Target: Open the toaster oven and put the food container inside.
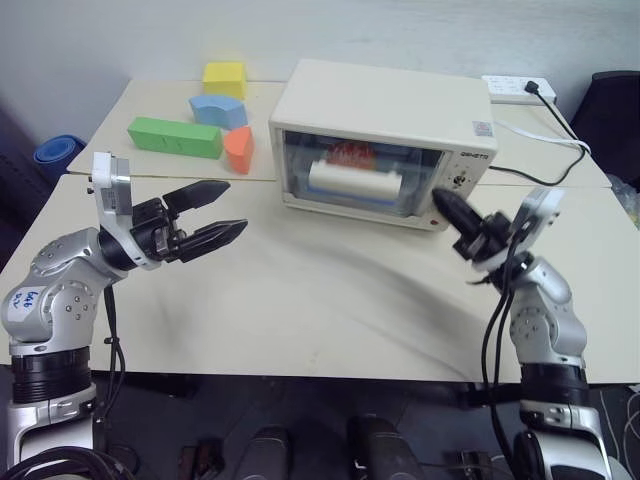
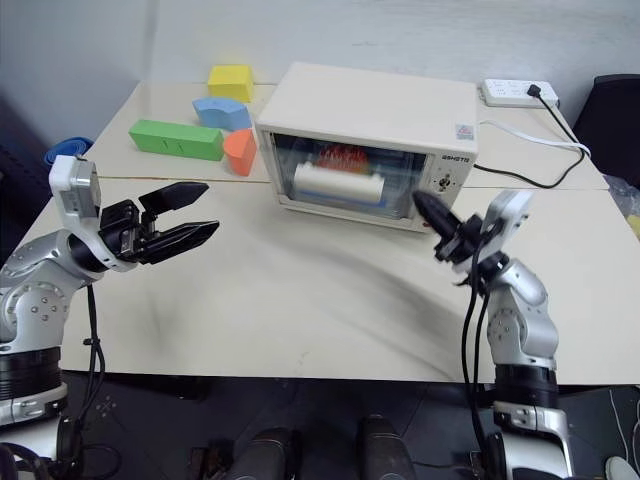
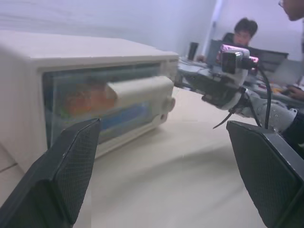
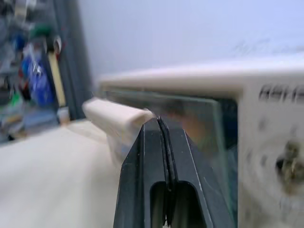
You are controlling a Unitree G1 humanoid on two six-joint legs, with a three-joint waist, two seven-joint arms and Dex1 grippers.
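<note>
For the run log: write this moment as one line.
toaster oven: door ajar | food container: inside, behind glass | left gripper: open, empty | right gripper: shut, empty, near door

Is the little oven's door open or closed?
Slightly open. The toaster oven has its glass door tilted slightly out from the front, with the food container visible behind the glass.

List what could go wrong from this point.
The oven door is ajar with the container visible behind the glass, so bumping the handle could push it shut. The shut right gripper sits close to the knobs and could nudge them. The open left gripper hovers over the table; a sideways swing might reach the foam blocks.
</note>
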